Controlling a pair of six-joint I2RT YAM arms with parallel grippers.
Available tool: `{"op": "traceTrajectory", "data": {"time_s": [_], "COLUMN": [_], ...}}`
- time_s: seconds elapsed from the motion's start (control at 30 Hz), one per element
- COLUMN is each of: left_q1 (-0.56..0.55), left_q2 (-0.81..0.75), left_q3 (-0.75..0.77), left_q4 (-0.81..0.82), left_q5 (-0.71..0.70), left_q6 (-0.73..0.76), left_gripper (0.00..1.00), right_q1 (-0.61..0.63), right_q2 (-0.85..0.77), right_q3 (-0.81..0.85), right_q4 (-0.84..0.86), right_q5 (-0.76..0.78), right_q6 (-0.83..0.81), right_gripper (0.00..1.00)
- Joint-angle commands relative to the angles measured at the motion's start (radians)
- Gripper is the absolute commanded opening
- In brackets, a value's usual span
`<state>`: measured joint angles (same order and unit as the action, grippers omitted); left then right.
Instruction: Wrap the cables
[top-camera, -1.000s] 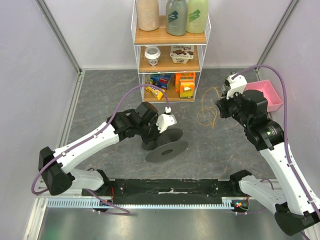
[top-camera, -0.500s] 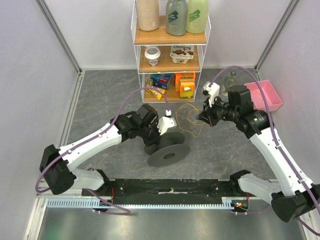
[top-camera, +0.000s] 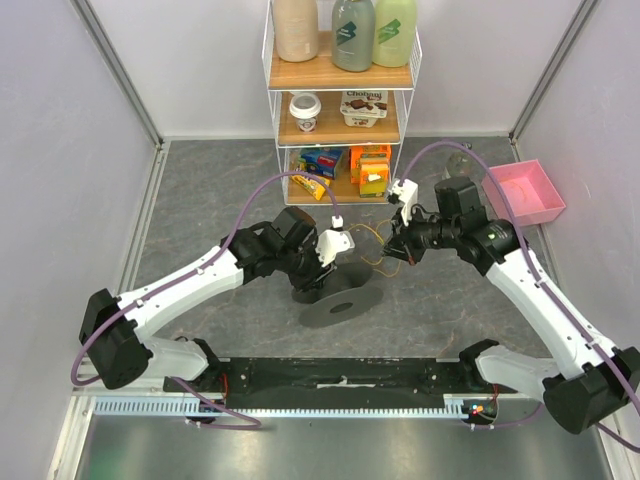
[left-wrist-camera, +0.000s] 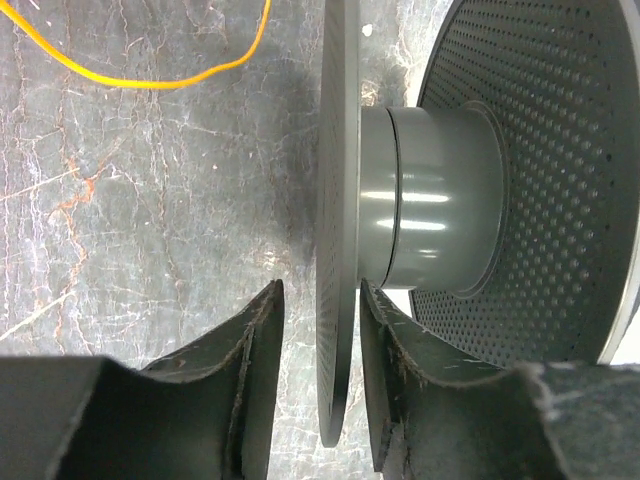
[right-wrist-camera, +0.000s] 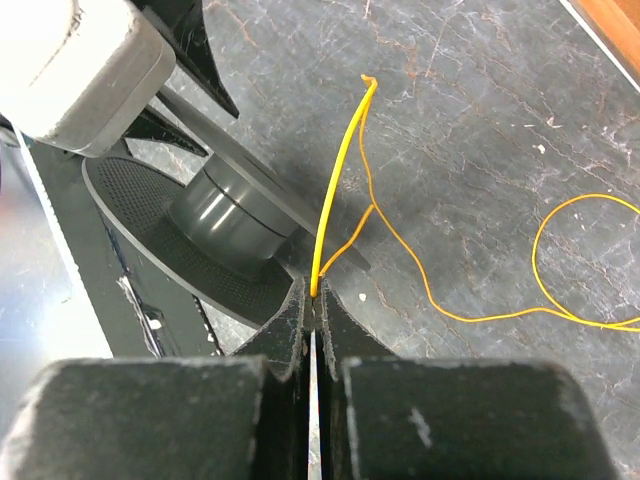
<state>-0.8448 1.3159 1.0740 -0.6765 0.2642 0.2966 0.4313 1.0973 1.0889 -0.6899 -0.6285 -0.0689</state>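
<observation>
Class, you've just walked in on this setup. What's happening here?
The left end effector straddles one flange of the dark grey spool, which sits tilted on the table. The right end effector is shut on the thin yellow-orange cable, held in the air to the right of the spool. The hub is bare, and the rest of the cable lies in loose curves on the table.

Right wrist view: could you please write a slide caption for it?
Right pincer shut on the thin yellow-orange wire, beside the dark grey round spool.
</observation>
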Motion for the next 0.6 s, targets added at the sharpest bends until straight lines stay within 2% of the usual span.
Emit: {"op": "traceTrajectory", "data": {"time_s": [0.0, 0.17, 0.37, 0.57], "left_q1": [0.0, 0.0, 0.0, 0.0], "left_q2": [-0.018, -0.026, -0.041, -0.087], "left_q3": [0.017, 0.009, 0.01, -0.02], "left_q4": [0.035, 0.037, 0.048, 0.083], "left_q5": [-0.013, -0.02, 0.004, 0.032], "left_q6": [-0.002, 0.003, 0.006, 0.021], "left_gripper": [0.45, 0.46, 0.47, 0.47], "right_q1": [0.011, 0.029, 0.081, 0.132], "right_q2": [0.027, 0.039, 0.052, 0.104], "right_q3": [0.055, 0.068, 0.049, 0.068], "right_q4": [-0.039, -0.063, 0.015, 0.017], "right_q5": [-0.043, -0.028, -0.053, -0.05], "right_q6": [-0.11, -0.144, -0.095, -0.115], "right_gripper": [0.0, 0.0, 0.0, 0.0]}}
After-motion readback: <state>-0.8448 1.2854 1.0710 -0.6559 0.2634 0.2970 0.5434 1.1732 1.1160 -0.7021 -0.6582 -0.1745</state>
